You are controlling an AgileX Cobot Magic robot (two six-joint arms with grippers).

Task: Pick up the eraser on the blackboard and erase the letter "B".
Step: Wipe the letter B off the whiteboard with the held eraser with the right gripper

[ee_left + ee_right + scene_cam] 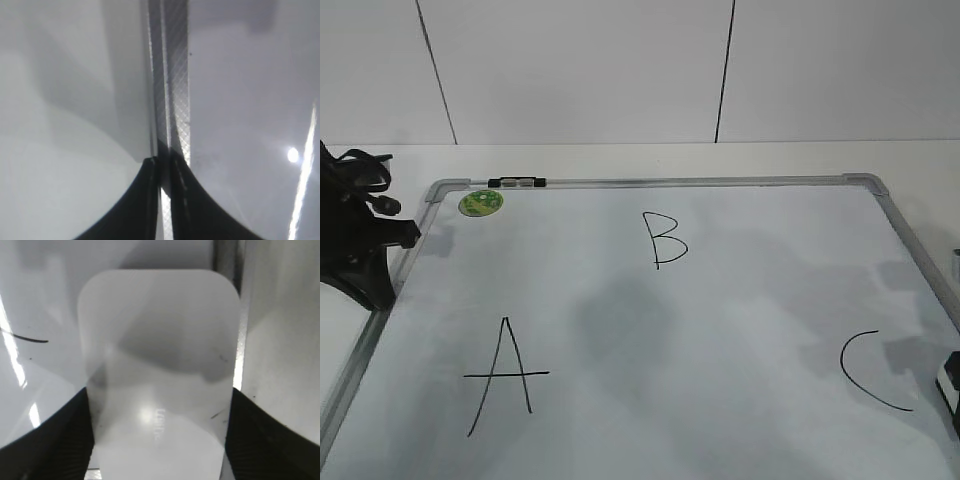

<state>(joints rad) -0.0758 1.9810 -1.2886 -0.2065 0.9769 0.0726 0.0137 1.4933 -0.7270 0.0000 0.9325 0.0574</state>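
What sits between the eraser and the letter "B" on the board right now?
Only the curved "C" and bare board; the exterior view shows it. The eraser is at the right edge, the "B" upper middle of the blackboard.

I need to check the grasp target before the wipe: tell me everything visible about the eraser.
The eraser is a white, smooth, plastic-looking block with rounded corners and faint grey print on top. It lies flat on the blackboard near the board's right frame. The right gripper straddles it from above, one dark finger at each long side; whether they already press on it is unclear. Its underside is hidden. In the exterior view only a sliver shows at the right edge.
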